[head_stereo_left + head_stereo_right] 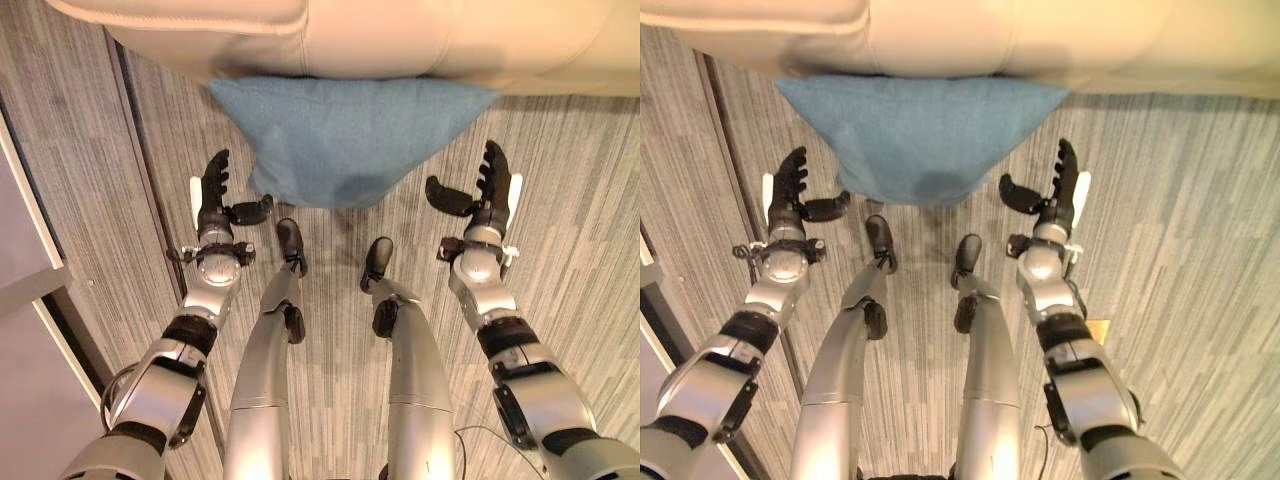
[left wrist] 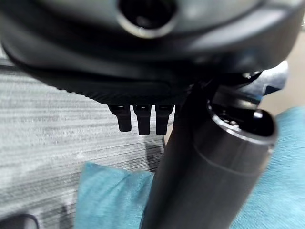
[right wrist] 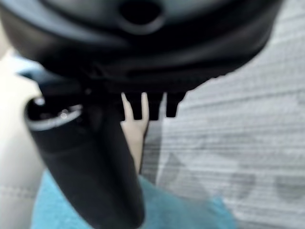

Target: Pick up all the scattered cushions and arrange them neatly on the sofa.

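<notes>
A blue cushion (image 1: 345, 135) stands propped up on the striped grey floor, its far edge tucked against the front of the cream sofa (image 1: 380, 40). My left hand (image 1: 215, 195) hovers just left of the cushion, fingers straight and thumb pointing toward it, holding nothing. My right hand (image 1: 485, 190) hovers just right of the cushion, open in the same way. The two hands flank the cushion without touching it. The cushion's teal cloth (image 2: 109, 195) shows past the left thumb in the left wrist view, and its corner (image 3: 190, 210) shows in the right wrist view.
The sofa's base (image 1: 940, 35) runs across the far side of the floor. A dark floor strip (image 1: 130, 130) and a pale wall panel (image 1: 20, 260) lie to the left. Open carpet (image 1: 1200, 220) extends to the right.
</notes>
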Tool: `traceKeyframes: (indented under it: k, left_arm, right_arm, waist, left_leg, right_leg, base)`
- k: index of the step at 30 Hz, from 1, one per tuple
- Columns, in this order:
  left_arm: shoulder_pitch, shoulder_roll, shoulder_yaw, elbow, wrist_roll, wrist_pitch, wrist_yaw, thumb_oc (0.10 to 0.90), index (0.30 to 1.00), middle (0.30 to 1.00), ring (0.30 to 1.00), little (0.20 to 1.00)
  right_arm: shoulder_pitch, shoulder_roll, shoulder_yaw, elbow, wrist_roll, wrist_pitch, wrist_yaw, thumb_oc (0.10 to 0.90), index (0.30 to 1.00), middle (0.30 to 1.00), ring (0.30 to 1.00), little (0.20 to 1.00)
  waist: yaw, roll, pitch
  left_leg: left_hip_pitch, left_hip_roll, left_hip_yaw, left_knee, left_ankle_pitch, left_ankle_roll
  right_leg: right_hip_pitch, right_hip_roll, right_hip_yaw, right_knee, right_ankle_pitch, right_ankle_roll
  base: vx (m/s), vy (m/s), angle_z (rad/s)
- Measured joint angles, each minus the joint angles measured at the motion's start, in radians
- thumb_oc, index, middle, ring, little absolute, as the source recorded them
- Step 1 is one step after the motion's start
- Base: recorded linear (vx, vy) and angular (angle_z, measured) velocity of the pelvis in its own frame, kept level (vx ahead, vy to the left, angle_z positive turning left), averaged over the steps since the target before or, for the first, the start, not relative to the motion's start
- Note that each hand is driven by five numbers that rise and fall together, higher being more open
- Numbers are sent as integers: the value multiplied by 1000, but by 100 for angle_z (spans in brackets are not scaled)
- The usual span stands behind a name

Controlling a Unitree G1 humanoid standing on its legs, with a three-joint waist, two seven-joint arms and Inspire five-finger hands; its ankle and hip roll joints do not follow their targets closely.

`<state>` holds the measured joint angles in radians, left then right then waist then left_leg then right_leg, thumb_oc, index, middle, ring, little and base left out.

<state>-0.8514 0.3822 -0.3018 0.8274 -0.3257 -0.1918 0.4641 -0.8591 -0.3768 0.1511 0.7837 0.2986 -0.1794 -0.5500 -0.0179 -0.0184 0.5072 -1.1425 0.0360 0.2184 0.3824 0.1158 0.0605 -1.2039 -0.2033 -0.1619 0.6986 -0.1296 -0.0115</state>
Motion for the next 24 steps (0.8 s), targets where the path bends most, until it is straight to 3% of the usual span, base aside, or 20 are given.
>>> traceKeyframes:
  k: [10, 11, 12, 13, 21, 24]
  left_arm:
    - [-205, 39, -92, -4, -21, 0, 12, 800, 900, 900, 900, 900]
    - [-216, 36, -94, -7, -29, 0, 12, 800, 900, 900, 900, 900]
    - [-224, 37, -101, -11, -35, 0, 12, 800, 900, 900, 900, 900]
    - [-225, 26, -105, -15, -38, 0, 12, 400, 300, 300, 300, 300]
    - [-162, 25, -68, -103, -76, 11, 28, 400, 300, 300, 300, 300]
    - [-81, 16, -44, -159, -77, 30, 25, 400, 300, 300, 300, 300]
  right_arm:
    - [-166, -10, 79, -3, 103, -42, 1, 800, 900, 900, 900, 900]
    - [-175, -6, 93, -3, 110, -44, 2, 563, 545, 545, 545, 545]
    - [-185, -10, 115, -3, 118, -45, 3, 507, 460, 460, 460, 460]
    - [-188, -1, 122, -5, 119, -47, 4, 400, 300, 300, 300, 300]
    - [-133, -34, 118, -74, 123, -44, 28, 400, 300, 300, 300, 300]
    - [-55, -31, 116, -127, 116, -35, 49, 400, 300, 300, 300, 300]
  waist:
    - [1, 0, 0]
    - [1, 0, 0]
    - [2, 0, 0]
    - [2, 0, 0]
    - [1, 0, 0]
    - [0, 1, 1]
  left_leg:
    - [-132, -3, -6, 25, 8, -3]
    - [-137, -3, -7, 26, 8, -3]
    - [-143, -3, -7, 27, 8, -4]
    - [-144, -3, -7, 28, 9, -4]
    - [-123, -3, -9, 7, 18, -8]
    - [-43, -5, -15, -30, 32, -8]
  right_leg:
    - [-139, -11, -1, 48, -12, -14]
    - [-144, -11, -1, 49, -12, -14]
    - [-150, -12, -1, 51, -12, -14]
    - [-152, -12, -1, 51, -13, -14]
    - [-136, -11, -6, 46, -12, -15]
    - [-57, -11, -21, 22, -9, -19]
  base:
    - [25, 1, 4]
    - [0, 0, 0]
    - [0, 0, 0]
    - [0, 0, 0]
    - [4, -8, 0]
    - [-2, -12, 3]
